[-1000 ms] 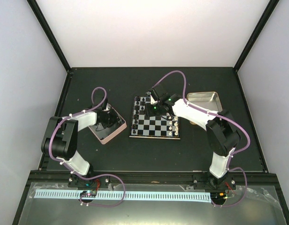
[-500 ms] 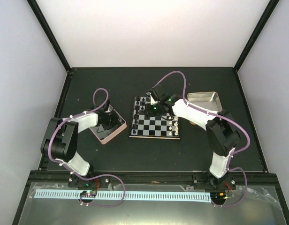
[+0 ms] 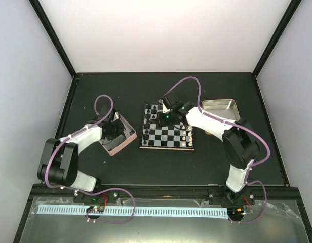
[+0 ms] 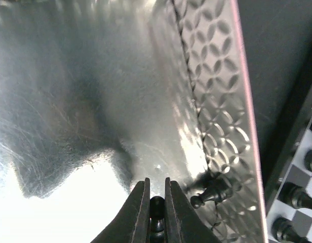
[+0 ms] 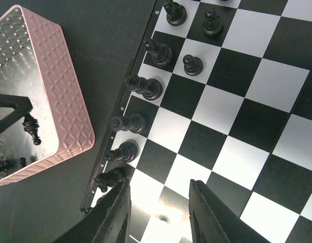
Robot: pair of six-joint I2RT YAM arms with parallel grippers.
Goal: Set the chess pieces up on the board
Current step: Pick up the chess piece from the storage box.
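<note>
Dark table (image 3: 222,162): tin (image 4: 217,111) (chess pieces (image 4: 211,193) inside)

So the left arm (image 3: 84,135) is stretched forward and angled inward, wrist tipped down, with the left gripper (image 4: 156,186) pinched nearly closed on a black chess piece (image 4: 157,206). The right arm (image 3: 211,121) bends at the elbow and reaches across to its left, and the right gripper (image 5: 159,185) points down with its jaws apart.

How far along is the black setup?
Done: a row of black pieces lines the board edge, pawns ahead of it. In hand: the left gripper pinches a black piece inside the pink tin. Left: at least one fallen piece beside it in the tin; the right gripper hangs open over the board.
</note>
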